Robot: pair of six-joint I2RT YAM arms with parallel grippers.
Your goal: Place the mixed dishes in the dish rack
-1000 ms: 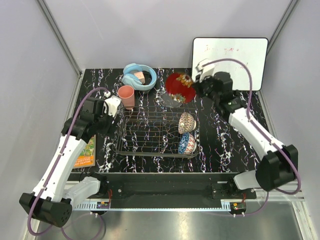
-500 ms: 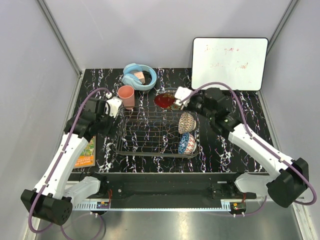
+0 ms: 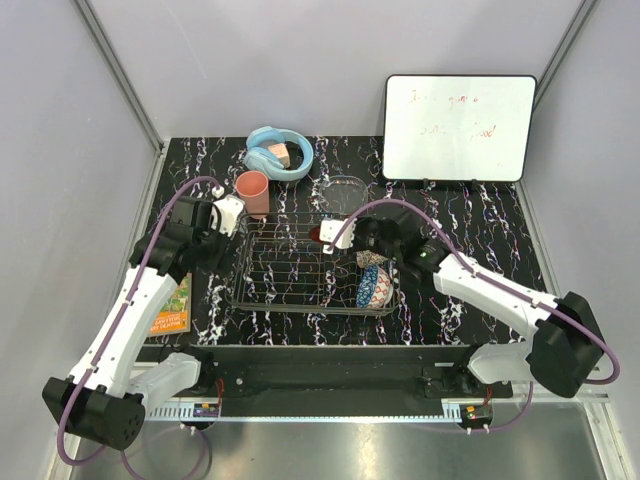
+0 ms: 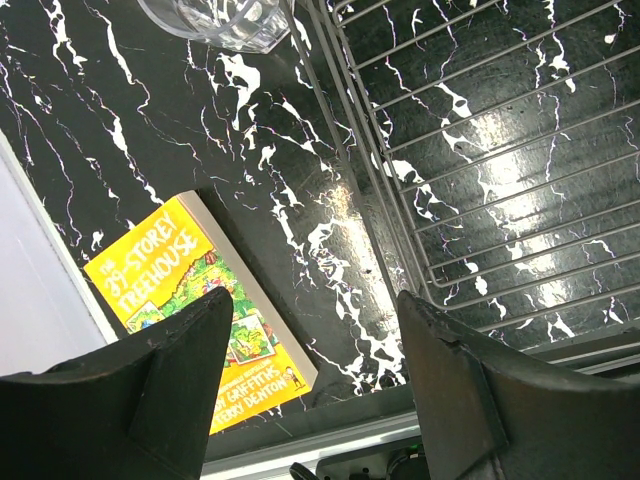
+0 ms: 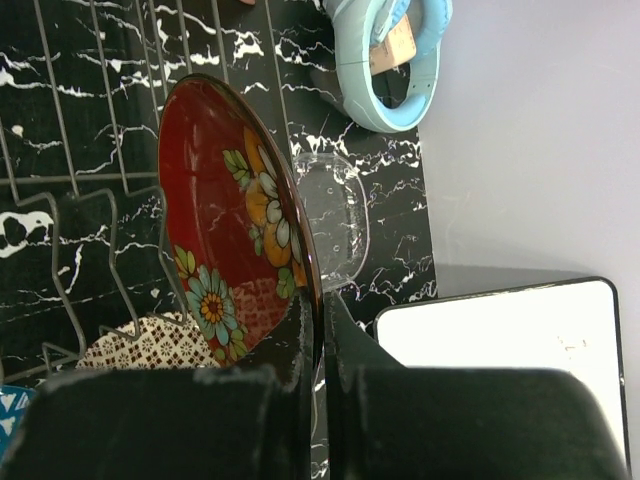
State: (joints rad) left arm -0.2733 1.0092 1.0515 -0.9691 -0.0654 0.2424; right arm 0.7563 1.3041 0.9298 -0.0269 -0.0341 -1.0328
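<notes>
My right gripper (image 3: pixel 335 235) is shut on the rim of the red gold-decorated lacquer dish (image 5: pixel 235 210), holding it on edge over the back of the chrome dish rack (image 3: pixel 300 305); the dish shows small in the top view (image 3: pixel 317 235). The beige patterned bowl (image 3: pixel 375 258) and the blue patterned bowl (image 3: pixel 372 285) stand on edge at the rack's right end. The clear glass bowl (image 3: pixel 345 190) lies behind the rack. The salmon-pink cup (image 3: pixel 252 190) stands at the rack's back left. My left gripper (image 4: pixel 312 300) is open and empty, left of the rack, with the clear tumbler (image 4: pixel 225 15) beyond it.
Light blue headphones (image 3: pixel 278 152) lie at the back. A whiteboard (image 3: pixel 458 125) leans at the back right. An orange book (image 3: pixel 172 305) lies left of the rack, under my left gripper in the wrist view (image 4: pixel 190 310).
My right arm swung from the back right, down and left over the rack, carrying the red dish and turning it on edge. The left arm stayed put.
</notes>
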